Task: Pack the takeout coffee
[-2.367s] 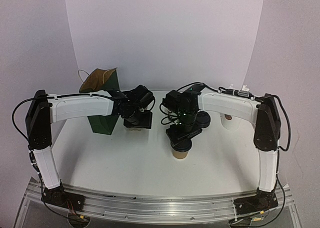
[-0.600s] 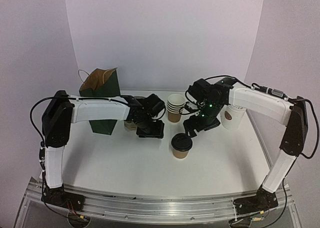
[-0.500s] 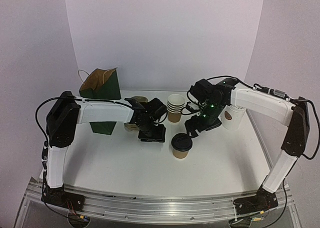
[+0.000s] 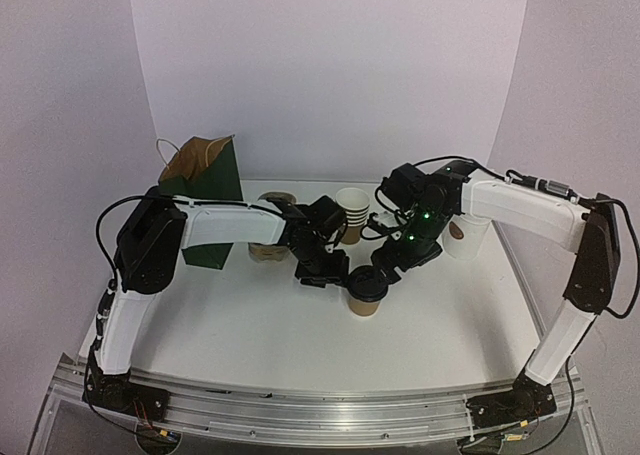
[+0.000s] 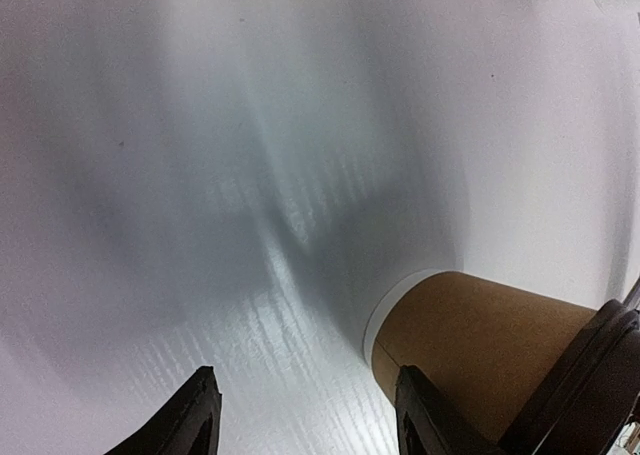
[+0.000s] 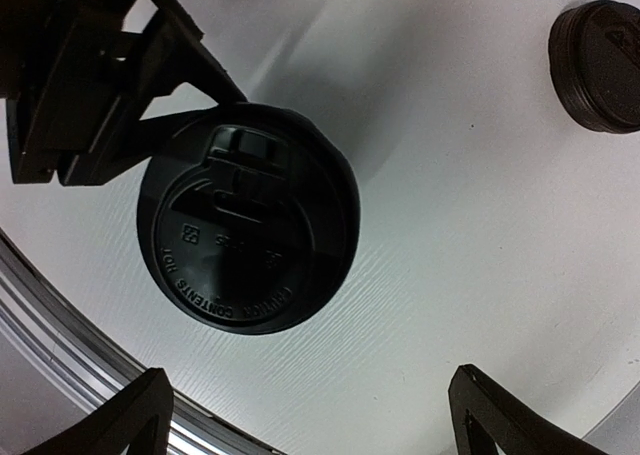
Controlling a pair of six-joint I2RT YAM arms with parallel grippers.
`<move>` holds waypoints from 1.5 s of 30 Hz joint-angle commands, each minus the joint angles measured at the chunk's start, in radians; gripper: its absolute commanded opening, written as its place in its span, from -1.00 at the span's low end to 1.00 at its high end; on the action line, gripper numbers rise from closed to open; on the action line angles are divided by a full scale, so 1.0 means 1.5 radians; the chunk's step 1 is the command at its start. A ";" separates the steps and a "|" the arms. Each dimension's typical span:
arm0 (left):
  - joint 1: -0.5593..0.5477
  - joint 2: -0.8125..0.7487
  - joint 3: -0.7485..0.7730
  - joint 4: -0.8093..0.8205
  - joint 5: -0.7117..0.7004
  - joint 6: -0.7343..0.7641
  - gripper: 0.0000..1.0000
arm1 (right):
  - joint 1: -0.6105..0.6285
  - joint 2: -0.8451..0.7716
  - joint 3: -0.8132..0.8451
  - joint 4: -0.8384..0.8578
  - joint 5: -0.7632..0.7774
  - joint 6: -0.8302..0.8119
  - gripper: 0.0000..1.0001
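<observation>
The takeout coffee, a kraft paper cup (image 4: 364,304) with its black domed lid (image 4: 367,283) on, stands upright mid-table. My left gripper (image 4: 325,268) is open just left of it. In the left wrist view the cup (image 5: 480,340) and lid (image 5: 590,380) sit past the right finger (image 5: 425,415), outside the empty gap of the gripper (image 5: 305,415). My right gripper (image 4: 396,259) is open just behind and right of the cup. In the right wrist view the lid (image 6: 250,230) shows from above, beyond the open empty gripper (image 6: 310,420).
A brown and green paper bag (image 4: 207,175) stands at the back left. A stack of paper cups (image 4: 352,213) and a brown pulp tray (image 4: 268,252) are behind the left arm. A white cup (image 4: 467,237) stands at the right. A spare black lid (image 6: 598,65) lies on the table.
</observation>
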 commanded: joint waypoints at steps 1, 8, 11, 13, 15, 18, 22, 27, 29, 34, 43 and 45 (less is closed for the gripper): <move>0.000 0.032 0.067 0.004 0.023 0.026 0.17 | 0.000 -0.015 0.025 -0.003 -0.022 -0.042 0.92; 0.007 0.063 0.135 0.009 0.018 0.030 0.18 | 0.000 0.007 0.044 -0.014 -0.052 -0.109 0.92; 0.013 0.056 0.138 0.006 0.006 0.029 0.18 | -0.001 0.024 0.058 -0.019 -0.040 -0.144 0.91; 0.020 0.040 0.126 0.002 -0.005 0.027 0.18 | -0.001 0.039 0.068 -0.021 -0.039 -0.160 0.91; 0.028 0.017 0.099 0.000 -0.016 0.026 0.18 | -0.001 0.061 0.083 -0.034 -0.051 -0.186 0.91; 0.036 -0.018 0.065 -0.010 -0.035 0.026 0.18 | 0.000 0.081 0.097 -0.046 -0.034 -0.230 0.87; 0.041 -0.065 0.022 -0.024 -0.061 0.023 0.18 | 0.001 0.092 0.110 -0.042 0.010 -0.261 0.89; 0.043 -0.084 -0.003 -0.028 -0.072 0.014 0.18 | 0.000 0.099 0.115 -0.042 -0.003 -0.300 0.89; 0.043 -0.082 -0.004 -0.027 -0.069 0.010 0.18 | 0.000 0.103 0.117 -0.041 -0.004 -0.323 0.89; 0.043 -0.072 0.005 -0.024 -0.059 0.008 0.19 | 0.000 0.112 0.130 -0.041 -0.032 -0.381 0.88; 0.043 -0.073 0.006 -0.031 -0.059 0.009 0.18 | 0.000 0.116 0.114 -0.041 -0.060 -0.438 0.90; 0.043 -0.073 0.006 -0.032 -0.061 0.009 0.18 | -0.001 0.117 0.111 -0.041 -0.060 -0.456 0.91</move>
